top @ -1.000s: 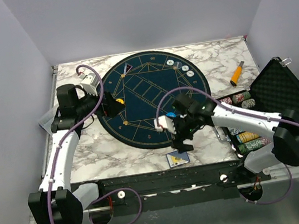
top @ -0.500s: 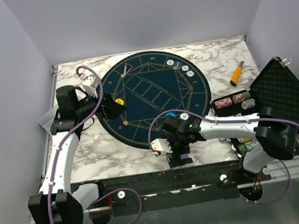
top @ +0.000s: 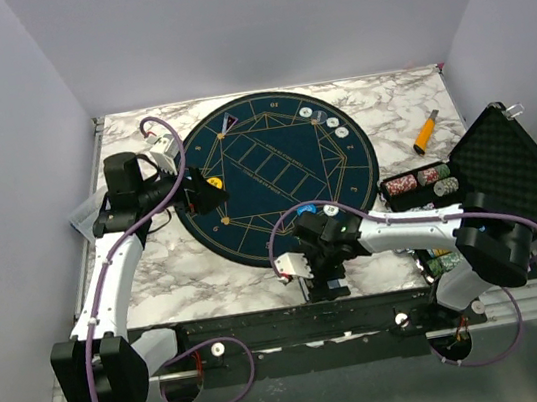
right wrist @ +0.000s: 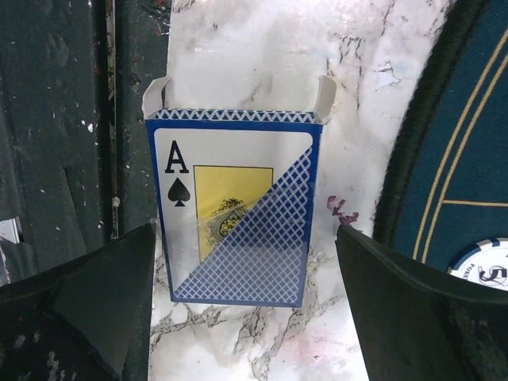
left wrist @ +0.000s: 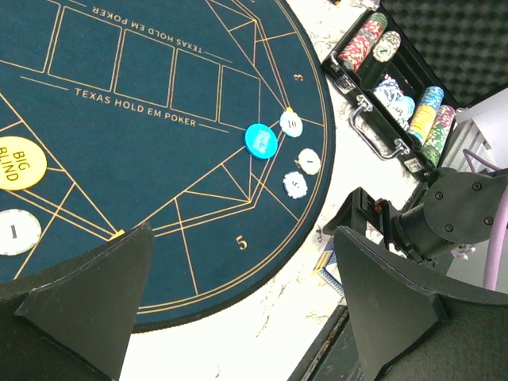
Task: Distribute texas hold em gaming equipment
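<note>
A blue and white playing-card pack [right wrist: 234, 210] with an ace of spades on it lies flat on the marble at the table's near edge, its flaps open. My right gripper [right wrist: 244, 238] is open right above it, a finger on each side, not touching; in the top view this gripper [top: 322, 276] hides the pack. My left gripper [left wrist: 242, 234] is open and empty over the left of the round blue mat [top: 275, 175], next to the yellow big-blind disc [left wrist: 17, 163]. A blue disc [left wrist: 261, 140] and three whitish chips [left wrist: 309, 161] sit on the mat's near right.
The open black case [top: 511, 165] with rows of chips [top: 417, 181] stands at the right. An orange-handled tool [top: 426, 131] lies behind it. A whitish chip [left wrist: 13, 232] marked 1 lies near the yellow disc. The table's dark front rail [right wrist: 71, 119] runs beside the pack.
My right gripper has moved left and toward the near edge, coming over the card pack and hiding it in the top view. The left arm has barely moved.
</note>
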`<move>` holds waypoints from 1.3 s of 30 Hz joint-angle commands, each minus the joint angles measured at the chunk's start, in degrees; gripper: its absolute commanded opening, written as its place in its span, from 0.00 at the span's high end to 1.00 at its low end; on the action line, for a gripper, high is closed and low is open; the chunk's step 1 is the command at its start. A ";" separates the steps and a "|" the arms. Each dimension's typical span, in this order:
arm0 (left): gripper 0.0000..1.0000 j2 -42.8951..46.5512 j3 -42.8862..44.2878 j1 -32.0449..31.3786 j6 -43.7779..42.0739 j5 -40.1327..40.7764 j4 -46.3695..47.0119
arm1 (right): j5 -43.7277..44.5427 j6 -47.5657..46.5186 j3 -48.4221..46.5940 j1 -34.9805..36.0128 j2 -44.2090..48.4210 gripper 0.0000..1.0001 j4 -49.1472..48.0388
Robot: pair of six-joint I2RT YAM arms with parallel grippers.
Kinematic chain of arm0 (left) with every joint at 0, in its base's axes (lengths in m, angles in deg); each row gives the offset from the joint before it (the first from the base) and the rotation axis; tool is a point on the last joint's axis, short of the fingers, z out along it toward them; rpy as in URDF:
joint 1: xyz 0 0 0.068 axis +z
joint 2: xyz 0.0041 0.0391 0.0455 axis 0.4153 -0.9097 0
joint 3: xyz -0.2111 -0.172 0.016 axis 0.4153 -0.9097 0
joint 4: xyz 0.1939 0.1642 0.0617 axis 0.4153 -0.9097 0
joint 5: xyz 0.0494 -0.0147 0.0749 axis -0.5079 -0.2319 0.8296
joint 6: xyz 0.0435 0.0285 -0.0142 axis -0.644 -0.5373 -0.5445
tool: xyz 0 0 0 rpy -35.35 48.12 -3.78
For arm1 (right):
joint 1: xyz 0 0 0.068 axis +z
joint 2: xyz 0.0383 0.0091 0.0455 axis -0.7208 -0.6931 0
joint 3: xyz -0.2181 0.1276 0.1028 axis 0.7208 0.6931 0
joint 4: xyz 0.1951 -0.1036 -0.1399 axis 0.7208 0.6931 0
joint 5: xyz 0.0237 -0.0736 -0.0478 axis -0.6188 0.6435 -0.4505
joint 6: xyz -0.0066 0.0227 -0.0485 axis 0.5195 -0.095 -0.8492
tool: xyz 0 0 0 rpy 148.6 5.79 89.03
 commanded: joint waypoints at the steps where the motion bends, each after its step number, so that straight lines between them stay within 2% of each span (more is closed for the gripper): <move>1: 0.02 -0.31 -0.78 0.22 0.13 -2.45 -0.61 | 1.12 -0.48 1.20 0.70 -1.13 0.00 -1.16; 6: 0.02 -0.25 -1.10 0.24 0.21 -3.20 -0.70 | 1.82 0.43 1.55 0.88 -2.07 0.08 -2.59; 11: 0.05 -0.89 -0.89 0.48 0.83 -3.68 -0.90 | 5.48 2.40 3.01 0.88 -1.65 0.26 -5.72; 18: 0.10 -1.84 -0.84 0.66 0.83 -4.95 -1.34 | 6.35 3.85 4.52 0.85 1.92 0.58 -6.50; 23: 0.14 -2.46 -0.78 0.75 0.85 -6.10 -1.92 | 6.96 5.69 3.57 0.79 5.28 0.74 -5.40; 28: 0.20 -2.85 -0.99 0.75 1.18 -7.61 -2.86 | 6.11 7.29 3.86 -1.05 7.74 0.83 -5.81; 32: 0.22 -2.18 -1.89 0.80 0.26 -7.57 -4.67 | 4.67 8.70 3.13 -3.09 9.21 0.85 -6.22; 39: 0.25 3.84 -2.39 0.84 -11.50 -5.73 -17.38 | 5.54 10.82 -0.33 -5.41 11.02 0.85 -4.87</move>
